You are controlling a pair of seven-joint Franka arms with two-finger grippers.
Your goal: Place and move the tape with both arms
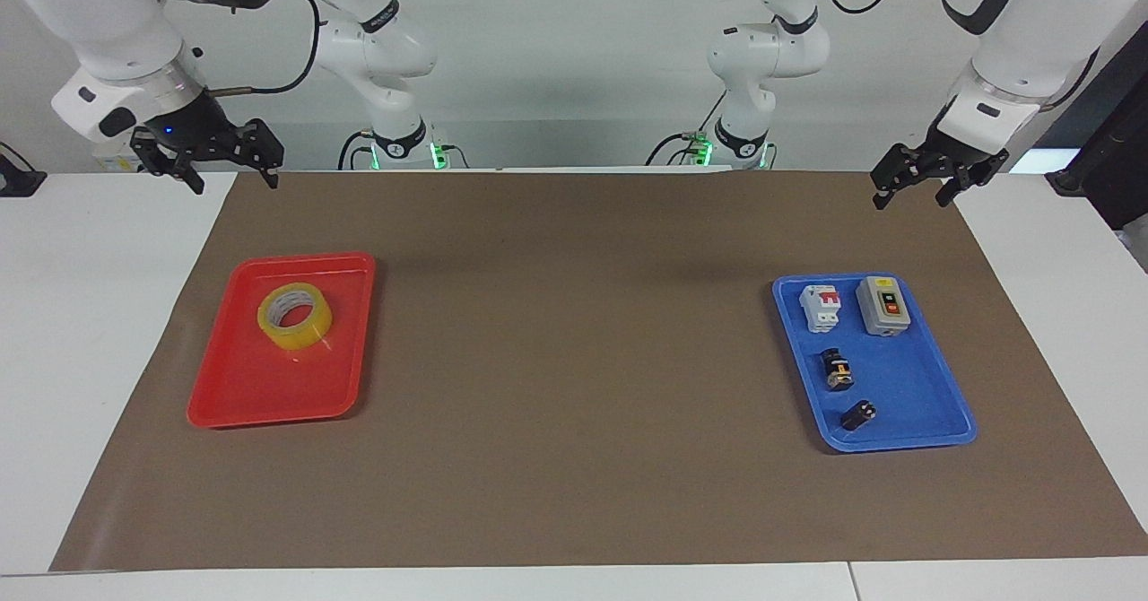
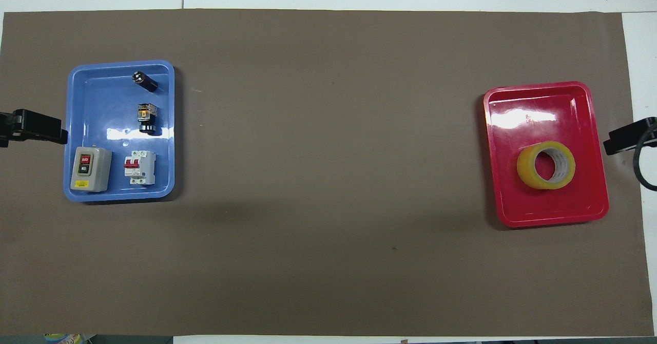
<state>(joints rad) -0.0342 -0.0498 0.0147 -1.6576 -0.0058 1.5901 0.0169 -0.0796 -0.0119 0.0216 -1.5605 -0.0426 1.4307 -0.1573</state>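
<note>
The white table (image 1: 81, 314) had a big brown mat (image 2: 328, 128) covering most of the top. Two trays sat right on the mat: a red tray (image 1: 260, 395) toward the right arm's end, and a blue tray (image 1: 906, 431) toward the left arm's end.

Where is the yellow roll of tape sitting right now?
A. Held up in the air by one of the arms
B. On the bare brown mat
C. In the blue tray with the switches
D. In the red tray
D. The tape lies in the red tray, at the right arm's end of the table, and neither tool touches it.
</note>
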